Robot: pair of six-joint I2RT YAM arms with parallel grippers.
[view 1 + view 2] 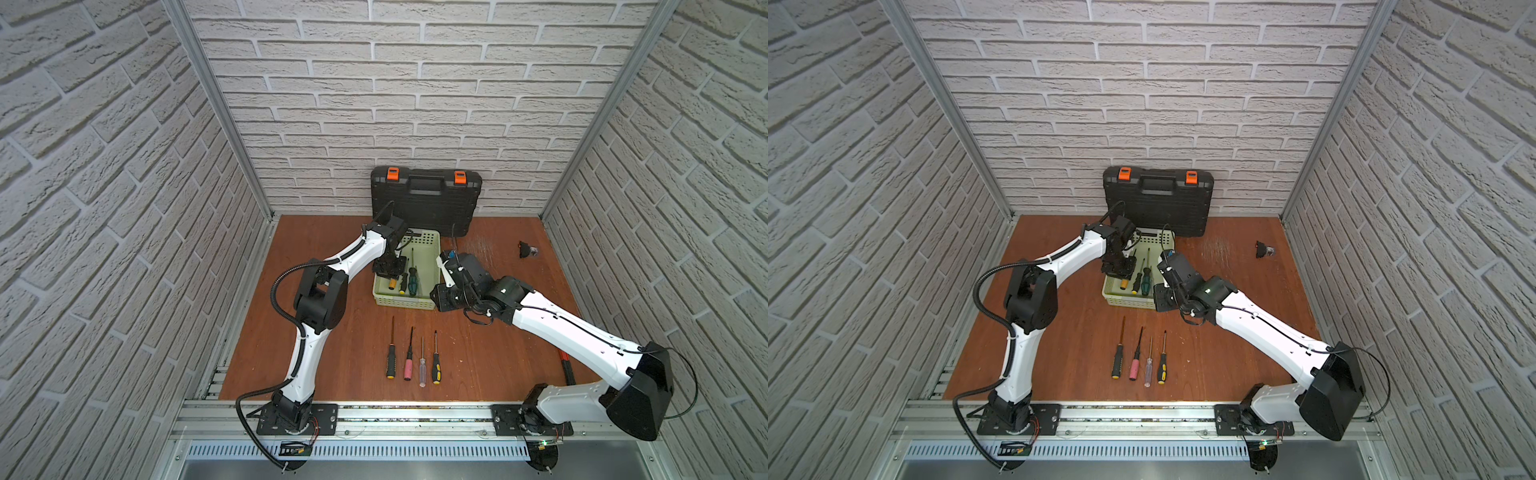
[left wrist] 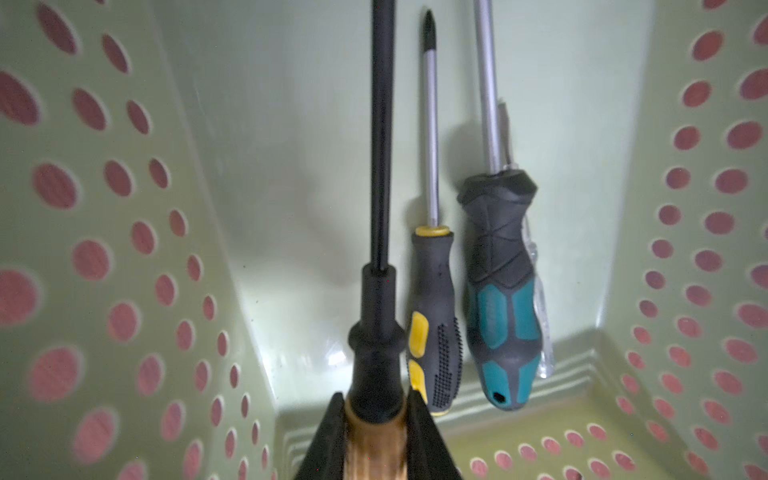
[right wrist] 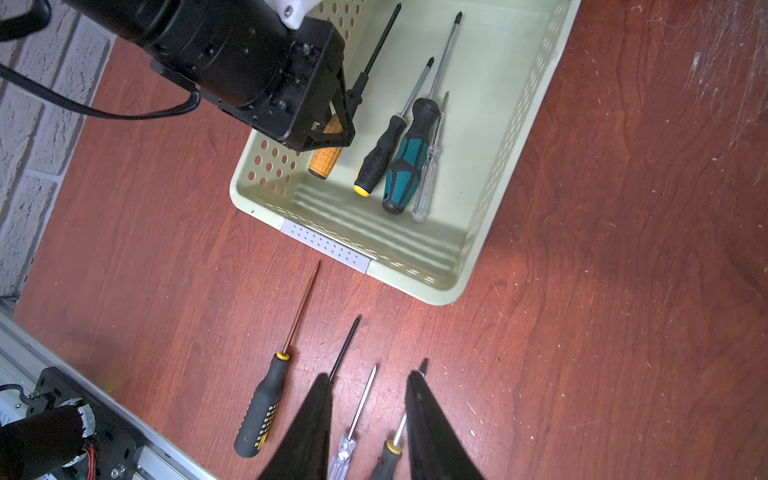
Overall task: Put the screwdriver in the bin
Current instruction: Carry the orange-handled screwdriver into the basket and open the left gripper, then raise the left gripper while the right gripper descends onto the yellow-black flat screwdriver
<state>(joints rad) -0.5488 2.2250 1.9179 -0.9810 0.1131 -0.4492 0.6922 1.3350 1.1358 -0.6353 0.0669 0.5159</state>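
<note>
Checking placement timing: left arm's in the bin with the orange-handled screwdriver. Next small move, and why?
Probably open the left gripper to release. Its jaws clamp the orange-handled screwdriver, which is already inside the bin, low, beside the black-and-yellow-handled screwdriver. How near the floor it sits, I cannot tell.

3 white brick walls — reddish wood floor

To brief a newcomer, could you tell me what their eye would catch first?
The left gripper grips an orange-handled screwdriver low inside the green bin. Four more screwdrivers lie in a row on the table before it; a black toolcase stands against the back wall.
</note>
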